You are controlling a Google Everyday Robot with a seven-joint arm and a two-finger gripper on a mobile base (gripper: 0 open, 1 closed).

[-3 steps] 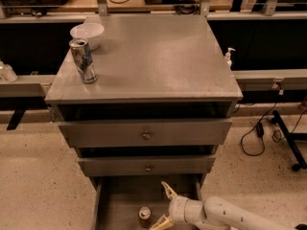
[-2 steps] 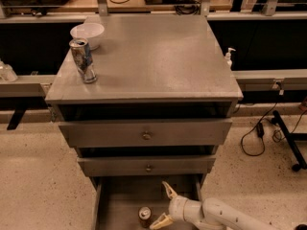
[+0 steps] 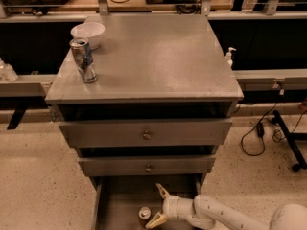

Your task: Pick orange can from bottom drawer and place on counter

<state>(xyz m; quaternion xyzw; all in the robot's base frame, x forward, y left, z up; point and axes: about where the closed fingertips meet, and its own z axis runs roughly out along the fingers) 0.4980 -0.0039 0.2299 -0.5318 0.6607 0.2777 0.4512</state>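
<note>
The orange can (image 3: pixel 144 214) stands upright in the open bottom drawer (image 3: pixel 120 200), near the lower edge of the view; only its silver top and a bit of its side show. My gripper (image 3: pixel 156 206) reaches into the drawer from the right on a white arm. It is open, with one finger (image 3: pixel 162 191) behind the can and the other at its right side. The fingers are spread beside the can and not closed on it. The counter (image 3: pixel 153 56) is the grey top of the cabinet.
A blue-and-silver can (image 3: pixel 84 60) and a white bowl (image 3: pixel 88 34) stand on the counter's left rear part. Two upper drawers with knobs (image 3: pixel 146 136) are shut. A white bottle (image 3: pixel 230 57) sits to the right. Cables (image 3: pixel 261 128) lie on the floor at right.
The gripper and arm have shifted slightly within the drawer; the can has not moved.
</note>
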